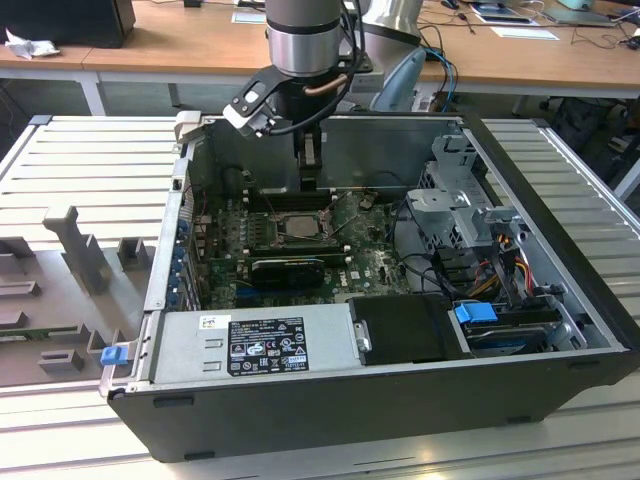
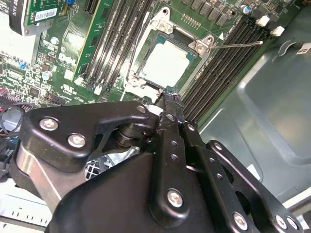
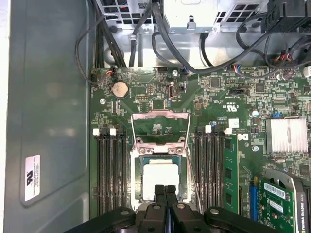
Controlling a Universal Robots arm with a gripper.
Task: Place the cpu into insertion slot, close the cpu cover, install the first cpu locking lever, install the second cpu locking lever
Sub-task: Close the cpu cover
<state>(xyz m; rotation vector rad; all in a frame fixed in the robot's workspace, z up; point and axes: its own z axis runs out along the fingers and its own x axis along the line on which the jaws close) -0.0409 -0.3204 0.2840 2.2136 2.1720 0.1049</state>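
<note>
Your pincer [image 3: 165, 189] had its two fingers pressed flat together with nothing between them. The tips hung at the edge of the cpu [image 3: 160, 175], which sat in its socket on the motherboard [image 3: 146, 92]. Beyond the chip, the cpu cover [image 3: 160, 114] stood swung open, with green board visible through its opening.

Wooden desks [image 1: 150, 45] along the back with papers [image 1: 525, 32] and cables [image 1: 440, 60], ribbed grey metal table [image 1: 90, 160] in front, grey moulded tray [image 1: 60, 260] at the exterior view's left.
</note>
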